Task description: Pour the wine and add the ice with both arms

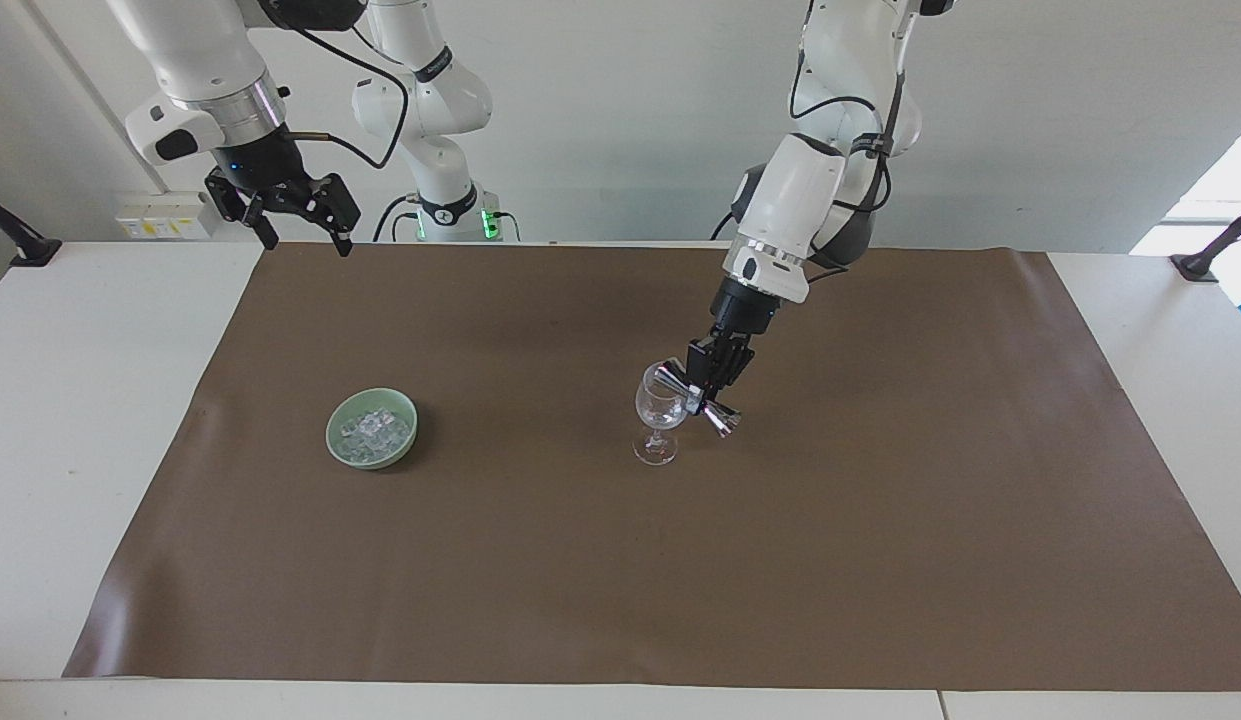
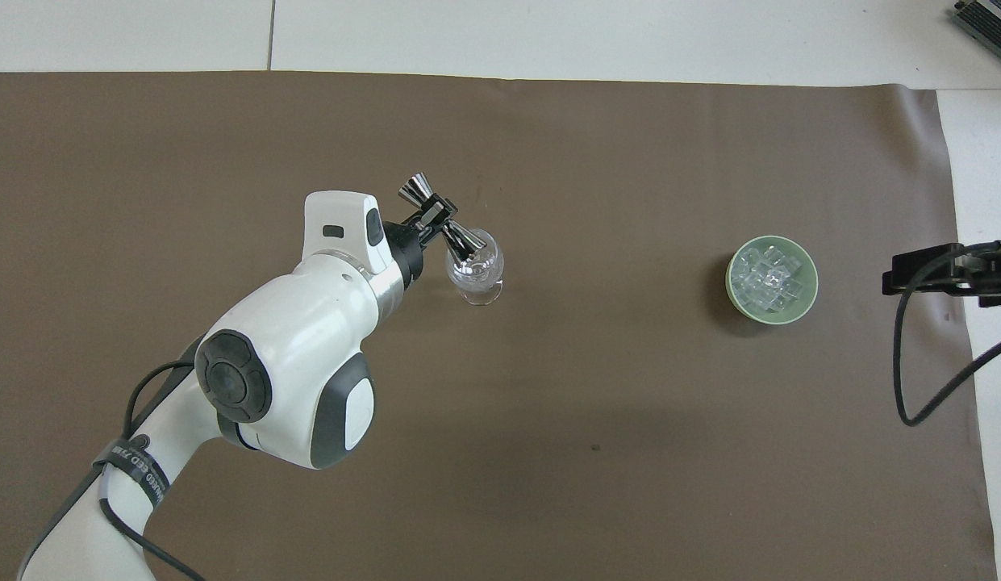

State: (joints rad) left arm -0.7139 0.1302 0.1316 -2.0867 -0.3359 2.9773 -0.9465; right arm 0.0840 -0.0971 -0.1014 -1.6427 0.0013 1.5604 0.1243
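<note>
Right end effector: fingers spread wide, holding nothing, raised over the right edge of the surface — this arm waits.
Ice: untouched in the green bowl, toward the right arm's end, well apart from the glass — this step is left.
Wine glass: upright on the brown mat, no wine visible in it.
Left end effector: clamped on a silver jigger, tipped over the glass's rim — pouring looks underway.

Jigger: polished, mirror-bright metal. Wine glass: clear, glossy glass. Bowl: smooth pale-green glaze. Ice: glassy cubes. Table cover: matt brown sheet.
</note>
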